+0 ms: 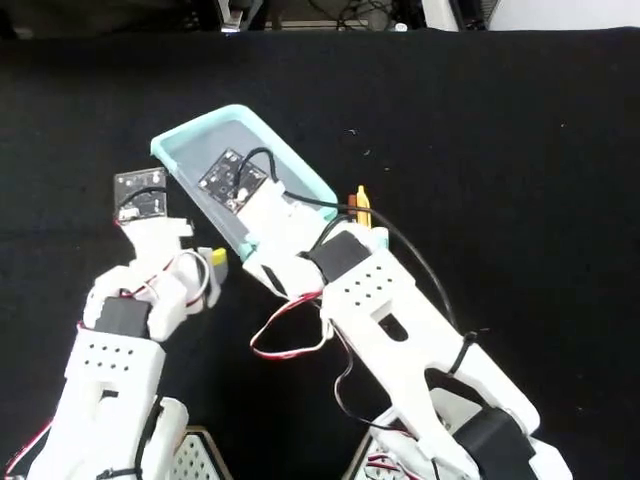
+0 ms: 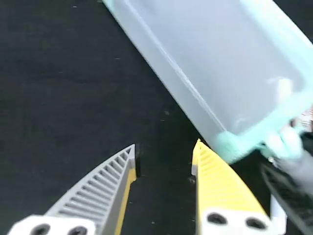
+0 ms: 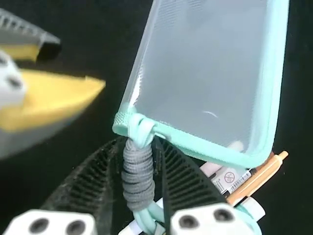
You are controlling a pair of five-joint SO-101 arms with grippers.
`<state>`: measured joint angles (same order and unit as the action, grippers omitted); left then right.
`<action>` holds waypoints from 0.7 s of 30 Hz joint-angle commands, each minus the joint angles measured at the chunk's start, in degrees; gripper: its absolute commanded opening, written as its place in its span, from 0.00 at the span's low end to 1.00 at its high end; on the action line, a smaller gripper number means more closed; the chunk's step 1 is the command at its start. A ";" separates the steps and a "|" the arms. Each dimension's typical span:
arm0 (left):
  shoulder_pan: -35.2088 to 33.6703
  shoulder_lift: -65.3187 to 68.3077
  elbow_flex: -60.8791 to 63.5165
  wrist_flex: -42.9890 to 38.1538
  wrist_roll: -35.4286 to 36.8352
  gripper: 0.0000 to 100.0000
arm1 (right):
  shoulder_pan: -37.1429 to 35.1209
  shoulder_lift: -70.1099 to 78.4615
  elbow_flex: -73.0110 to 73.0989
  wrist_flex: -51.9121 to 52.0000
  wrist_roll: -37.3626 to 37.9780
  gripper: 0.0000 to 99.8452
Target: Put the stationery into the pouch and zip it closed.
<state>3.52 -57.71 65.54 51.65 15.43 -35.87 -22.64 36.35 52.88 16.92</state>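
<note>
Black tabletop [image 1: 520,150]: carries every item listed.

Pouch [image 1: 205,150]: translucent, mint-green trim, tilted, its zip-pull corner held up off the tabletop. In the high view its long axis runs on a diagonal. One short end points away to the far left and the other points back toward the right arm.

Right gripper [image 3: 138,147]: at the pouch's near corner, black fingers clamped together on the zip pull.

Left gripper [image 2: 165,147]: just beside that same pouch corner, over bare tabletop. The grey and yellow fingers are apart and hold nothing.

Pens [image 3: 259,171]: orange and yellow ends lie outside the pouch's near short end, at the corner opposite the zip pull.

Zip pull [image 3: 138,176]: grey-wrapped cord tied to a mint loop at the pouch corner.

Status, as judged: the stationery is still outside, and the pouch looks empty. Left to do: put the stationery in and draw the zip closed. How far the zip has run cannot be told.
</note>
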 commanded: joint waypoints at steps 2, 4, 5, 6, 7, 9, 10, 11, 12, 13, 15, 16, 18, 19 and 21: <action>4.00 -3.87 0.92 0.18 1.23 0.20 | 0.97 -0.48 -0.75 -1.32 -1.32 0.01; 5.76 -6.15 2.15 0.18 1.49 0.20 | 0.97 -0.22 -0.75 -1.32 -1.41 0.01; 6.55 -7.56 2.86 0.18 2.29 0.20 | 0.97 -0.13 -0.75 -1.32 -1.85 0.01; 7.08 -9.05 3.47 0.18 3.34 0.21 | 0.97 -0.13 -0.75 -1.32 -2.20 0.01; 7.43 -10.73 4.26 0.18 4.04 0.22 | 0.97 -0.13 -0.75 -1.32 -2.20 0.01; 7.78 -14.07 6.11 -0.44 4.31 0.27 | 0.97 -0.13 -0.75 -1.32 -2.11 0.01; 7.78 -15.56 7.69 -1.76 4.13 0.28 | 0.97 -0.13 -0.75 -1.32 -2.11 0.01; 7.69 -17.23 9.89 -3.60 4.13 0.30 | 0.97 -0.13 -0.75 -1.32 -2.11 0.01; 7.69 -18.73 12.00 -5.98 4.04 0.30 | 0.97 -0.13 -0.75 -1.32 -2.11 0.01; 7.60 -20.22 14.29 -8.26 3.96 0.30 | 0.88 -0.22 -0.75 -1.32 -2.11 0.01; 7.52 -22.86 18.42 -12.75 1.76 0.29 | 0.88 -0.57 -0.75 -0.97 -2.11 0.01; 7.52 -24.09 20.09 -14.42 -0.18 0.29 | 0.88 -0.57 -0.75 -0.97 -2.11 0.01; 7.52 -26.11 22.37 -16.26 -2.37 0.28 | 0.79 -0.57 -0.75 -0.88 -2.11 0.01; 7.43 -27.08 22.90 -16.44 -2.55 0.28 | 0.79 -0.57 -0.75 -0.88 -2.11 0.01; 6.37 -27.78 22.99 -16.44 -2.55 0.27 | 0.70 -0.57 -0.75 -0.88 -2.11 0.01</action>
<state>10.29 -83.30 88.84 37.58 13.85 -35.16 -22.46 36.35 52.88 15.34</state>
